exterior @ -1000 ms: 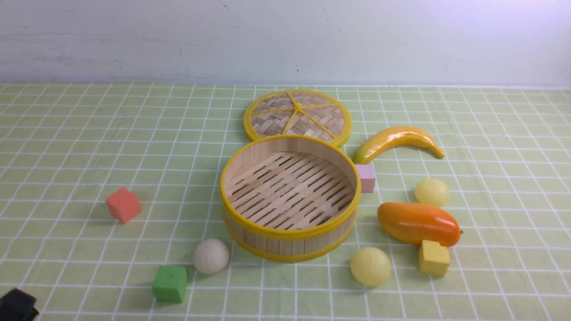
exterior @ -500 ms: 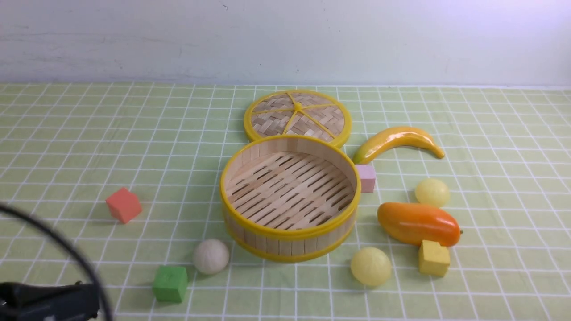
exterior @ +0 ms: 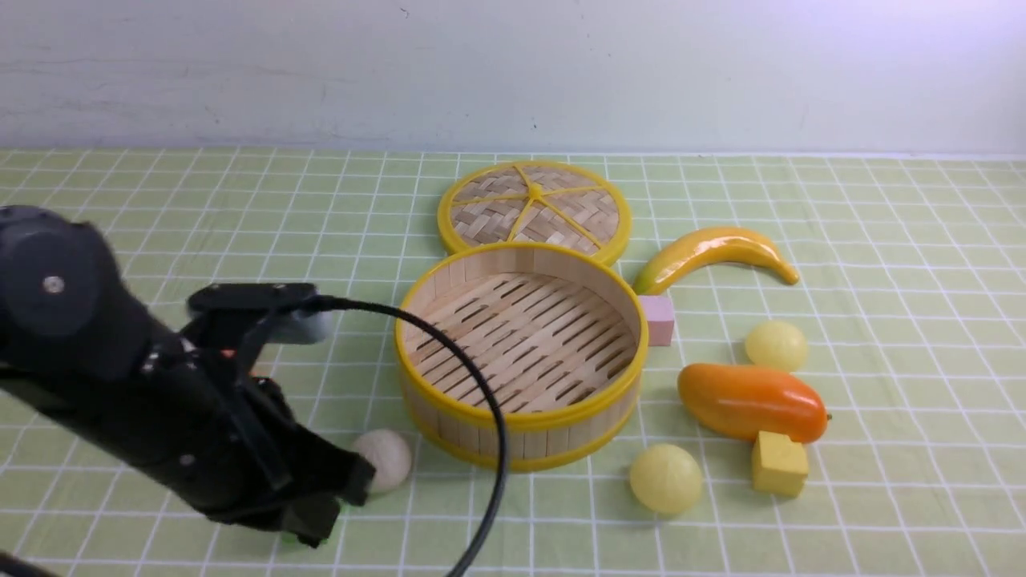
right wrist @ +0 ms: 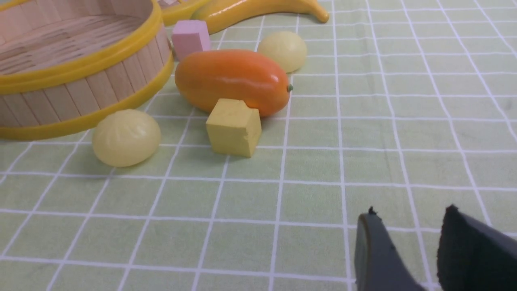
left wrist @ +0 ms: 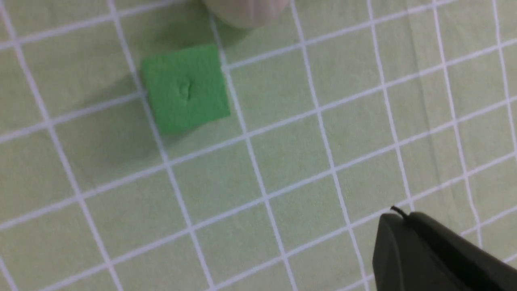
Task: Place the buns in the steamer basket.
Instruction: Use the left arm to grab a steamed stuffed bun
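1. Swinging in since a second ago, my left claw (exterior: 325, 505) hangs pinched together, empty, beside the off-white bun (exterior: 387, 458) (seven o'clock of the steamer basket (exterior: 521, 423)).
2. I should spread first, straddle the bun, and dodge the green cube (left wrist: 185, 89).

Mango (exterior: 749, 401): glossy orange, lying on its side; the landmark.
Yellow cube (exterior: 779, 463): touching the mango's near side, at its right end.
Pink cube (exterior: 659, 319): near the mango, behind and left.
Banana (exterior: 713, 252): behind the mango, apart.
Woven lid (exterior: 534, 210): flat, well behind-left of the mango.
Green cube (left wrist: 185, 89): well left of the mango.
Cloth (exterior: 882, 320): pale green, white grid, under the mango.
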Robot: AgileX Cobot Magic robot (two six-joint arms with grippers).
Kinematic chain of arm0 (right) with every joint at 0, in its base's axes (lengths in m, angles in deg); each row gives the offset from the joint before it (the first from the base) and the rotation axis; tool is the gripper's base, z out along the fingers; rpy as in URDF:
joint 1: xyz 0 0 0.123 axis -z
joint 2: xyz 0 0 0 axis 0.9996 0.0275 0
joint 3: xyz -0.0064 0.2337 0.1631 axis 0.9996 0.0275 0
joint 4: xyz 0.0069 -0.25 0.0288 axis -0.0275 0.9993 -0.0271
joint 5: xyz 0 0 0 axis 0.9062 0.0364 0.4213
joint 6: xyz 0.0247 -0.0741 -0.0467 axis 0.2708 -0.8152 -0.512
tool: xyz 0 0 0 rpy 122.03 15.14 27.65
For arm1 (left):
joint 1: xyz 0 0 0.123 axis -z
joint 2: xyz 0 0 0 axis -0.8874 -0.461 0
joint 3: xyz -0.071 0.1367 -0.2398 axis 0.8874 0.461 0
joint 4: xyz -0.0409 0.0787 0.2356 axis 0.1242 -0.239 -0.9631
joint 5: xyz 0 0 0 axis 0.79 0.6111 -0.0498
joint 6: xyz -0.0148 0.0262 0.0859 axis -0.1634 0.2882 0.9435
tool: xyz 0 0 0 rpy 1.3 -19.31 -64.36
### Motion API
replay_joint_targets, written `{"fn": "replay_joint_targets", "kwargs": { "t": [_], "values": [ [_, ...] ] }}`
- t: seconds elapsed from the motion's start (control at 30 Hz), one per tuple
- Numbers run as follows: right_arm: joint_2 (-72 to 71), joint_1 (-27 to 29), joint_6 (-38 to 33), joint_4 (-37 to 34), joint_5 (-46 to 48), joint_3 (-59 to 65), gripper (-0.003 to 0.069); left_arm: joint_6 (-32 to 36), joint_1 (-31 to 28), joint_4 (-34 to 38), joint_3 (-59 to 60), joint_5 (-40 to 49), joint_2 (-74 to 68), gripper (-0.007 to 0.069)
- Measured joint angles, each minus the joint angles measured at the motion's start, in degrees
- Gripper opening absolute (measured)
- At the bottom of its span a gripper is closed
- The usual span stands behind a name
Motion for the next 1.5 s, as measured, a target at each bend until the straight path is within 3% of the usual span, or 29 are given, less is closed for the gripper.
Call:
{"fn": "replay_joint_targets", "kwargs": {
  "t": [0.37, 0.47, 0.63, 0.8, 1.07, 1.23, 1.3, 1.5],
  "values": [
    [0.00, 0.00, 0.00, 0.00, 0.00, 0.00, 0.0239, -1.41, 1.16, -6.25, -10.63, -3.64, -13.76, -0.0004],
    [0.00, 0.00, 0.00, 0.00, 0.00, 0.00, 0.0239, -1.41, 1.16, -7.70, -11.03, -5.56, -16.60, 0.0054],
    [0.00, 0.00, 0.00, 0.00, 0.00, 0.00, 0.0239, -1.76, 1.16, -10.06, -11.03, -8.88, -19.06, 0.0218],
    [0.00, 0.00, 0.00, 0.00, 0.00, 0.00, 0.0239, -1.76, 1.16, -10.47, -11.08, -12.52, -20.49, 0.0265],
    [0.00, 0.00, 0.00, 0.00, 0.00, 0.00, 0.0239, -1.76, 1.16, -11.01, -11.15, -13.86, -23.55, 0.0214],
    [0.00, 0.00, 0.00, 0.00, 0.00, 0.00, 0.0239, -1.76, 1.16, -11.12, -11.15, -13.99, -23.72, 0.0120],
    [0.00, 0.00, 0.00, 0.00, 0.00, 0.00, 0.0239, -1.76, 1.16, -11.12, -11.15, -13.60, -23.72, 0.0016],
    [0.00, 0.00, 0.00, 0.00, 0.00, 0.00, 0.0239, -1.76, 1.16, -11.33, -11.16, -11.73, -23.48, -0.0013]
  ]
}}
